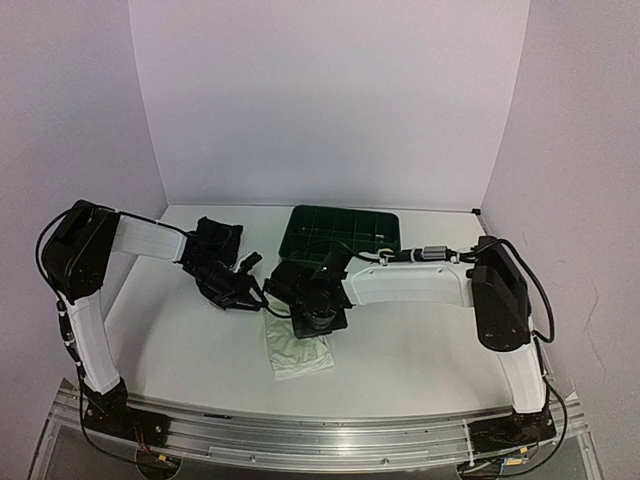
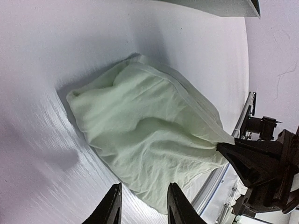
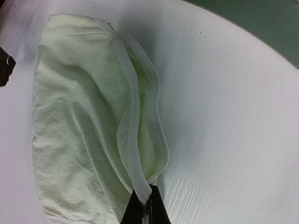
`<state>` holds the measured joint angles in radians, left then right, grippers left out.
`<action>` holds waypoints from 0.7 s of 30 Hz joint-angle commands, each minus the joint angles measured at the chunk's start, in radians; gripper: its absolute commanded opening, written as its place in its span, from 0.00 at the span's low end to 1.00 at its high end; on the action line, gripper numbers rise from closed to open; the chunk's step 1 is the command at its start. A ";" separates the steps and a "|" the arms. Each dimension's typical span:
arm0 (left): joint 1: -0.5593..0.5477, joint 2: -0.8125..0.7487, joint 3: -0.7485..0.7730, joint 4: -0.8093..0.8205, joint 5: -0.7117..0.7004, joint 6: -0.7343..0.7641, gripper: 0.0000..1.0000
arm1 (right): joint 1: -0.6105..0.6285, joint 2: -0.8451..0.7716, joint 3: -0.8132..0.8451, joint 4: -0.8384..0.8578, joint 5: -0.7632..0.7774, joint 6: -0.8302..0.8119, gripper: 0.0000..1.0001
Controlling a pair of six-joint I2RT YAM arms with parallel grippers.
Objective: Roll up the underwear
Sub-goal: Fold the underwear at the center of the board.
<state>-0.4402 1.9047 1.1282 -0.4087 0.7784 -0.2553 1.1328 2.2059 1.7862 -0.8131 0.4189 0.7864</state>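
One pale white underwear (image 1: 298, 352) lies crumpled on the white table between the two arms. The right wrist view shows its waistband (image 3: 140, 121) doubled up, and my right gripper (image 3: 147, 189) is shut on that band's near end. From the left wrist view the same underwear (image 2: 149, 130) spreads out ahead, with the right gripper (image 2: 261, 163) pinching its right corner. My left gripper (image 2: 142, 186) stands open just above the cloth's near edge, with nothing clamped between its fingers. From above, the left gripper (image 1: 255, 295) sits just left of the right gripper (image 1: 318, 322). A black cloth lies at the left, partly hidden by the left arm.
A dark green divided tray (image 1: 340, 230) stands at the back of the table, just behind the right wrist; a strip of it shows in the right wrist view (image 3: 261, 18). White walls close in the table. A metal rail (image 1: 320, 435) runs along the near edge.
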 commanded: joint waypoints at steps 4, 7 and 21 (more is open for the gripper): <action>-0.016 0.048 -0.108 0.128 -0.042 -0.073 0.35 | -0.002 0.006 0.047 -0.002 0.026 -0.008 0.00; -0.026 0.056 -0.110 0.185 -0.030 -0.096 0.35 | -0.002 0.014 0.059 -0.001 0.024 -0.007 0.00; -0.085 0.084 -0.120 0.254 -0.031 -0.134 0.14 | -0.002 0.164 0.263 -0.001 -0.042 -0.006 0.00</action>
<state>-0.5223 1.9618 1.0054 -0.1669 0.7853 -0.3874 1.1328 2.3189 1.9833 -0.8113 0.4045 0.7751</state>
